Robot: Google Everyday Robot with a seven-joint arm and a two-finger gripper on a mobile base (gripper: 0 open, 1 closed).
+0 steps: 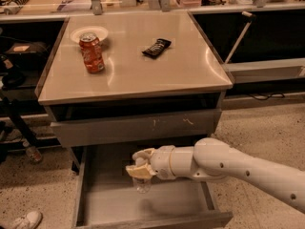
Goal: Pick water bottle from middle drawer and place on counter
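In the lower middle of the frame, the hand (139, 165) is sitting over the open middle drawer (109, 204), its cream-coloured fingers (136, 171) closed around the top of the water bottle (142, 185). The bottle's clear plastic body is showing just below them, upright above the drawer's flat grey metal floor; whether it is touching the floor cannot be told. A smooth, rounded white arm (238, 168) is reaching in from the lower right. Above the drawer, a closed grey drawer front (138, 127) is showing pale scratch marks. The bench (190, 66) is filling the upper half of the frame, its beige top shining and reflecting softly. An orange soda can (92, 52) is standing at its upper left, just beside a small round white plate (78, 34), and a dark, glossy snack wrapper (157, 47) is lying flat near the middle. Speckled stone flooring (267, 128) is spreading out to the right.
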